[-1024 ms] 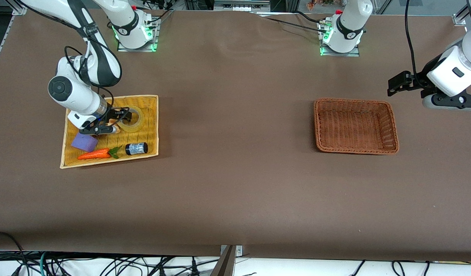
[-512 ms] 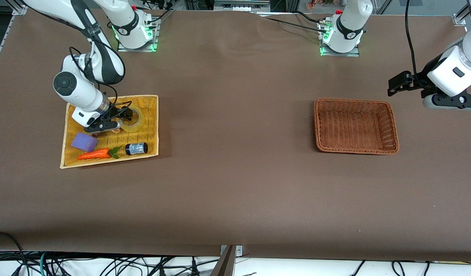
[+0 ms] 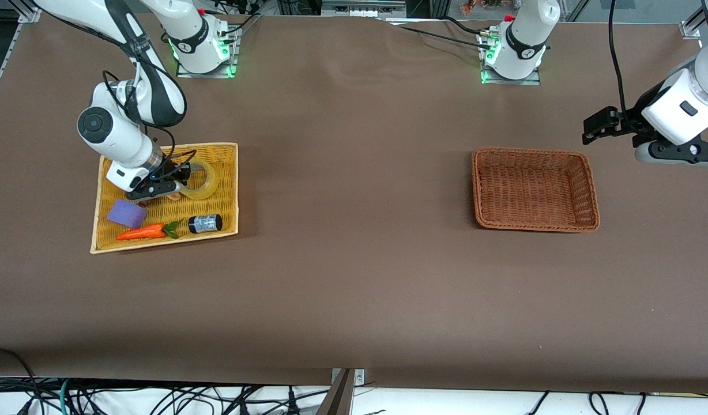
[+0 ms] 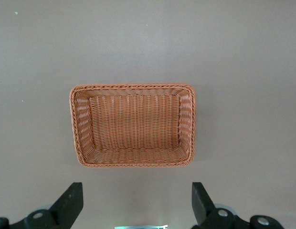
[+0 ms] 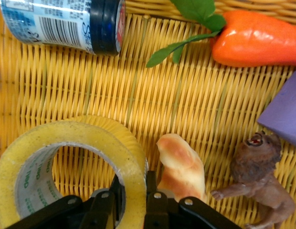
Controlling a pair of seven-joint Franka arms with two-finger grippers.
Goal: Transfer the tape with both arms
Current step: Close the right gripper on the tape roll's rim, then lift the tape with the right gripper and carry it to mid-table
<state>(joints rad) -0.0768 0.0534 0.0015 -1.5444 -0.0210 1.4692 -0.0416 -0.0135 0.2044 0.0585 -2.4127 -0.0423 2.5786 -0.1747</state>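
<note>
1. Your right gripper (image 3: pixel 178 180) sits low in the yellow tray (image 3: pixel 226 151), upper left of the front frame.
2. Its fingers (image 5: pixel 156 210) pinch the wall of the tape (image 3: pixel 199 180): in the right wrist view one finger sits inside the ring and one outside, at the bottom edge of that frame.
3. The tape (image 5: pixel 67 167) lies in the tray at the end farther from the front camera; whether it has left the weave you cannot tell.
4. A croissant toy (image 5: pixel 181 167) lies just beside the tape, against the outer finger. A brown animal figure (image 5: pixel 255 176) lies near it, at the lower right of the wrist frame.
5. A purple block (image 3: pixel 127 213), a carrot toy (image 3: pixel 143 231) and a small can (image 3: pixel 205 223) lie in the tray's nearer half, apart from the tape.
6. Your left gripper (image 3: pixel 597 126) waits at the right edge of the front frame, over bare counter (image 3: pixel 354 276), up and to the right of the brown basket (image 3: pixel 590 196).
7. Its fingers (image 4: pixel 71 202) stand spread wide and hold nothing; both tips show at the bottom of the left wrist frame.
8. The brown basket (image 4: pixel 191 124) sits centred in the left wrist frame with nothing in it.
</note>
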